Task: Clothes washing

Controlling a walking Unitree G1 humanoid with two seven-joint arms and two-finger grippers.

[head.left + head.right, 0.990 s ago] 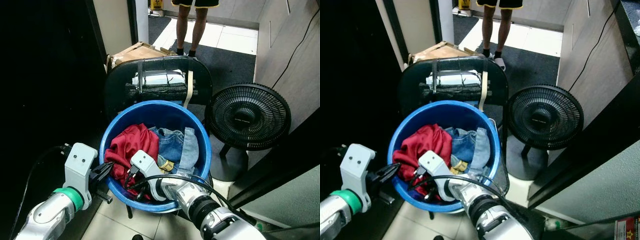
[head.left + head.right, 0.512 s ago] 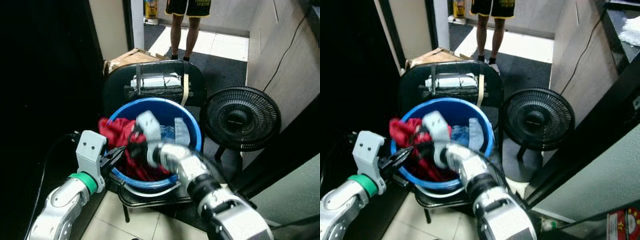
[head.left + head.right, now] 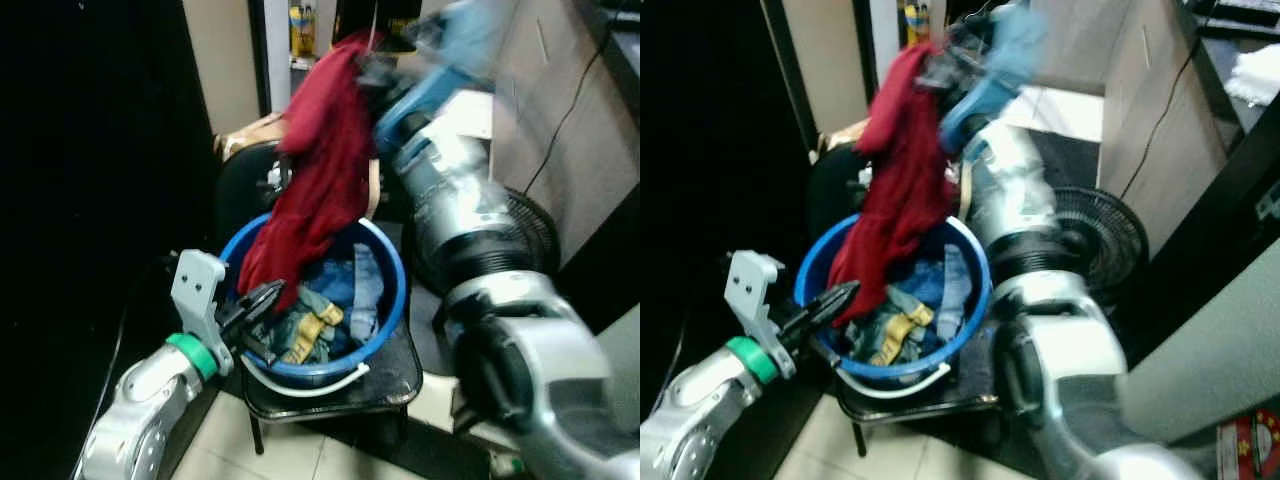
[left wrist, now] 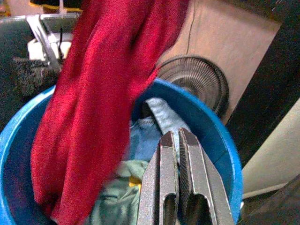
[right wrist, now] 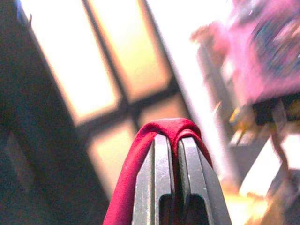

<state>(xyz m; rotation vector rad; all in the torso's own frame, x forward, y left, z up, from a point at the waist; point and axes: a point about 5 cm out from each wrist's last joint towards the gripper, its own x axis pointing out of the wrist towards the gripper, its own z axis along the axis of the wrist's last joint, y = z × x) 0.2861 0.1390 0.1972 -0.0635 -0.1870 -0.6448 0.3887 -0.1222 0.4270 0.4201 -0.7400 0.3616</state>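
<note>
My right end effector (image 5: 169, 140) is raised high above the blue tub (image 3: 385, 300), its two grey fingers pressed together with a fold of the red garment (image 3: 315, 170) pinched between them. The wrist view shows the red cloth wrapped over both fingertips. From that grip the garment hangs down in a long drape, and its lower end reaches the tub's left rim, just beside my other arm. My right arm is blurred in the head views.

My left end effector (image 3: 262, 305) sits at the left rim of the tub, its fingers drawn narrow, nearly touching, with nothing between them. In its wrist view the fingers (image 4: 165, 183) point into the tub, over the pile inside, with the red cloth hanging just beside them.

The tub stands on the seat of a dark chair (image 3: 395, 370), filling most of the seat. Inside it lie a blue denim piece (image 3: 345, 285) toward the back and right, and a pale green and yellow piece (image 3: 312, 330) nearer the front. A white handle (image 3: 310, 385) hangs under the tub's front rim.

A black fan (image 3: 1105, 235) stands on the floor to the right of the chair, partly hidden by my right arm. A cardboard box (image 3: 245, 140) sits behind the chair's back.
</note>
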